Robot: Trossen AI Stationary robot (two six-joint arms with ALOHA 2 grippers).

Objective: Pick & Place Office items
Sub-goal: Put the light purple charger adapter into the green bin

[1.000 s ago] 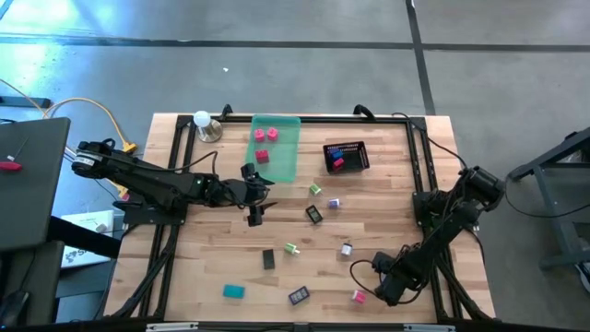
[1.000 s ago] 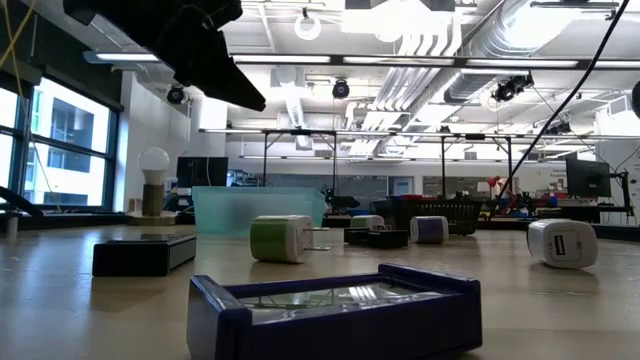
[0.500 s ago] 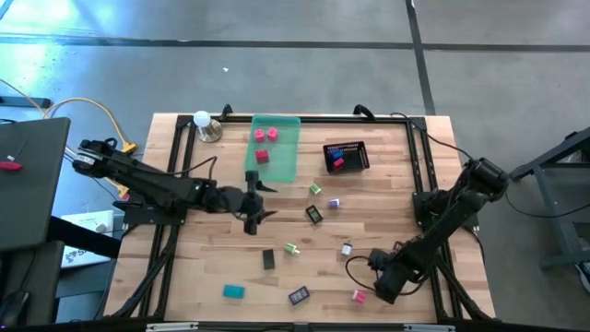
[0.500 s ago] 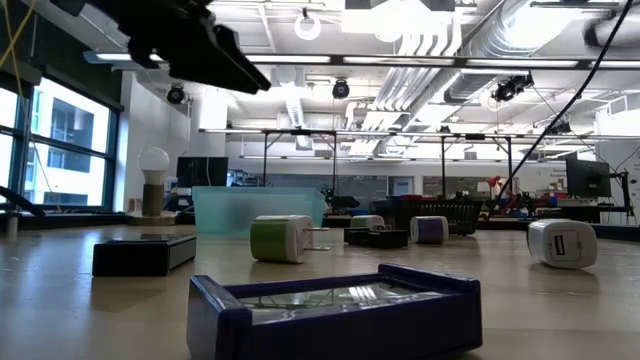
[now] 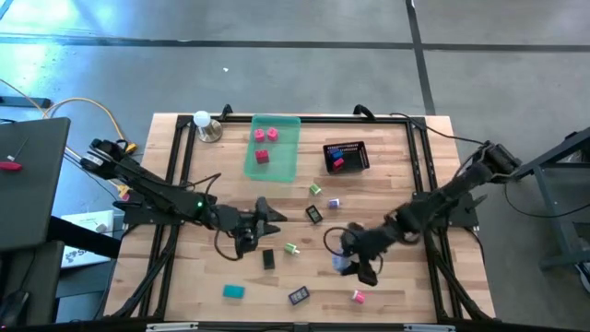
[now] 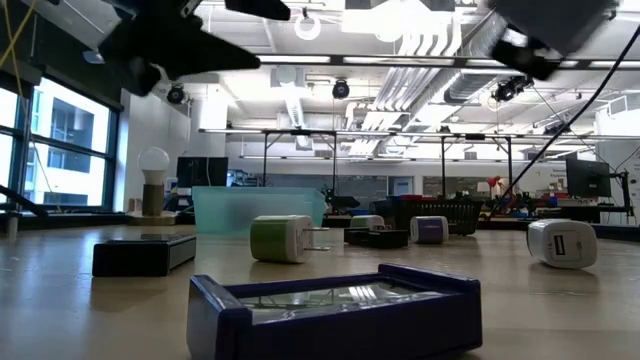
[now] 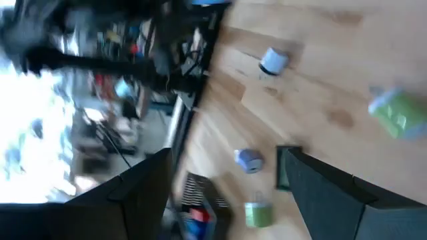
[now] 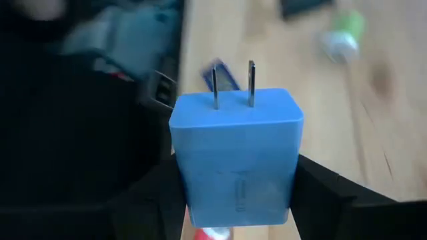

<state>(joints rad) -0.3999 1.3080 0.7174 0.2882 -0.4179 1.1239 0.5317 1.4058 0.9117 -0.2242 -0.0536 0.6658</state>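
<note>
Even, bright daylight falls on my table (image 5: 212, 267) from above; shadows beneath my arms are faint and soft. At table height, ceiling lamps (image 6: 308, 25) and the window (image 6: 60, 150) glare white, and my arms show only as dark silhouettes. The near purple display device reflects the ceiling. My left wrist view is heavily motion-blurred, its window side burnt out. In my right wrist view, only the blue plug (image 8: 235, 150) is sharp; the background is smeared.

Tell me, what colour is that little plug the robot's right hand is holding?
Blue. The plug, with two metal prongs, shows best in the right wrist view, held in the right hand.
</note>
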